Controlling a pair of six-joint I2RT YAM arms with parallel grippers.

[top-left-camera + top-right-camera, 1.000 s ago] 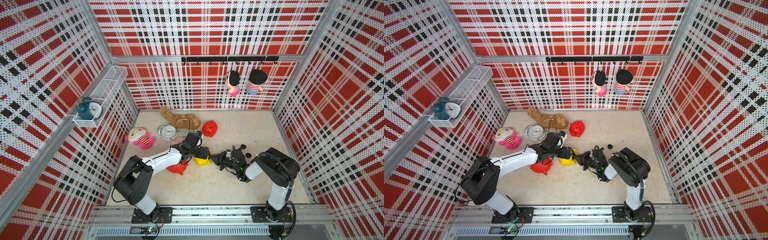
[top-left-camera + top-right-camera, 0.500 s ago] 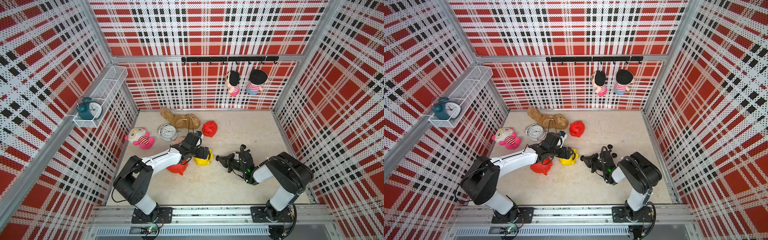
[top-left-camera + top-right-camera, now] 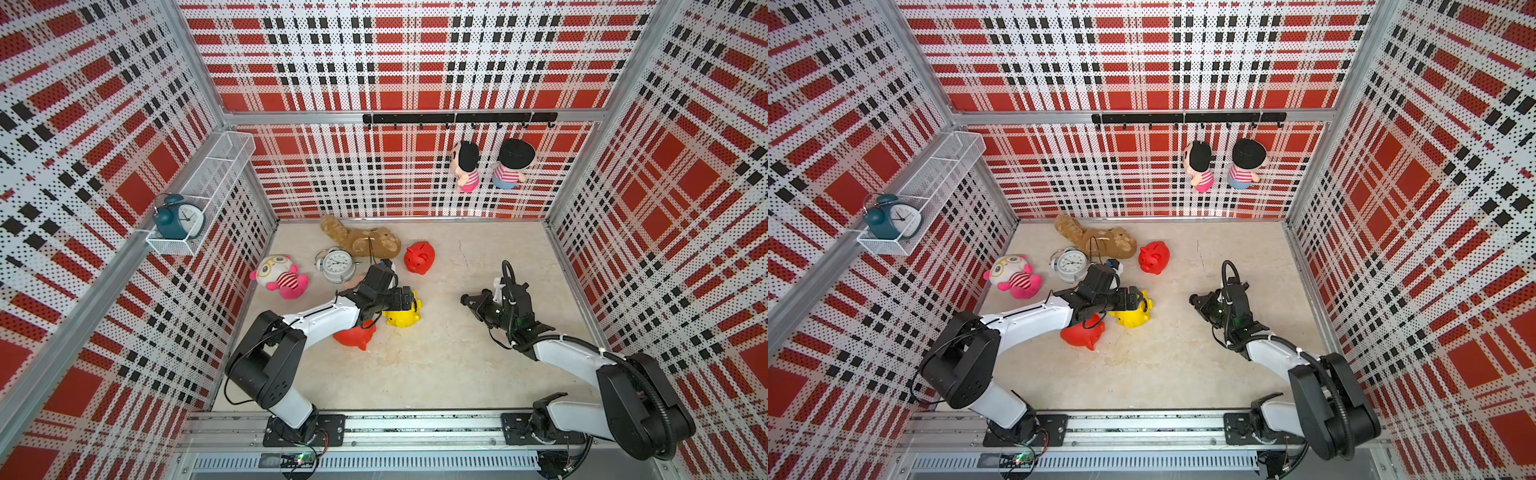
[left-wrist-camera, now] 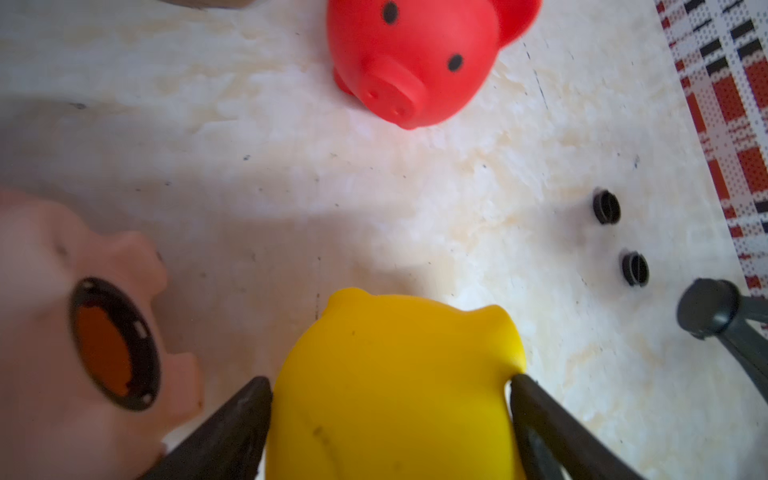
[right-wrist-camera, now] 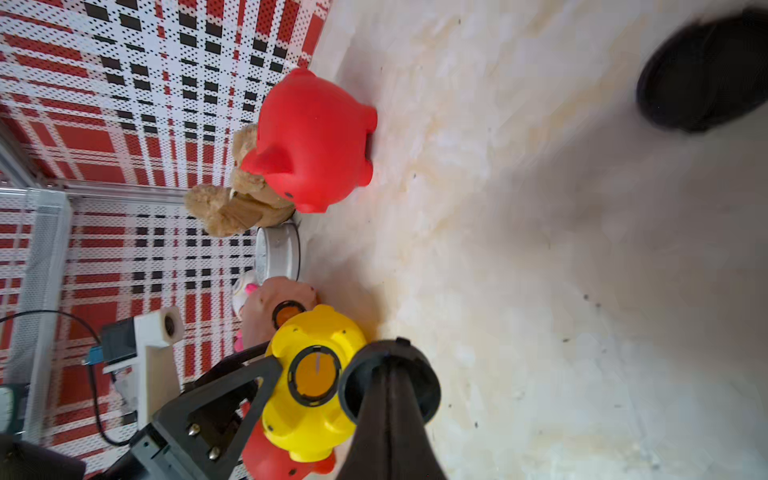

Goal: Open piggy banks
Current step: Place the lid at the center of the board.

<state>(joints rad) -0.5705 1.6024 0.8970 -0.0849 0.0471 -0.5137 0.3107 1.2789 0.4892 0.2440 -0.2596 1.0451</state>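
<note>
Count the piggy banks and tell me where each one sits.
4. Yellow pig held by the left gripper; red pig under the left arm; second red pig beside the plush bear; pale pink pig beside the yellow one, largely hidden from above.

Toys and clocks
Brown bear just beside silver clock; teal clock in wall basket; two dolls hang from rail.

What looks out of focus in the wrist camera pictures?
Left wrist view: the pale pink piggy bank nearest the lens is blurred, the yellow piggy bank sharper. Right wrist view: a dark shape at the edge is smeared.
</note>
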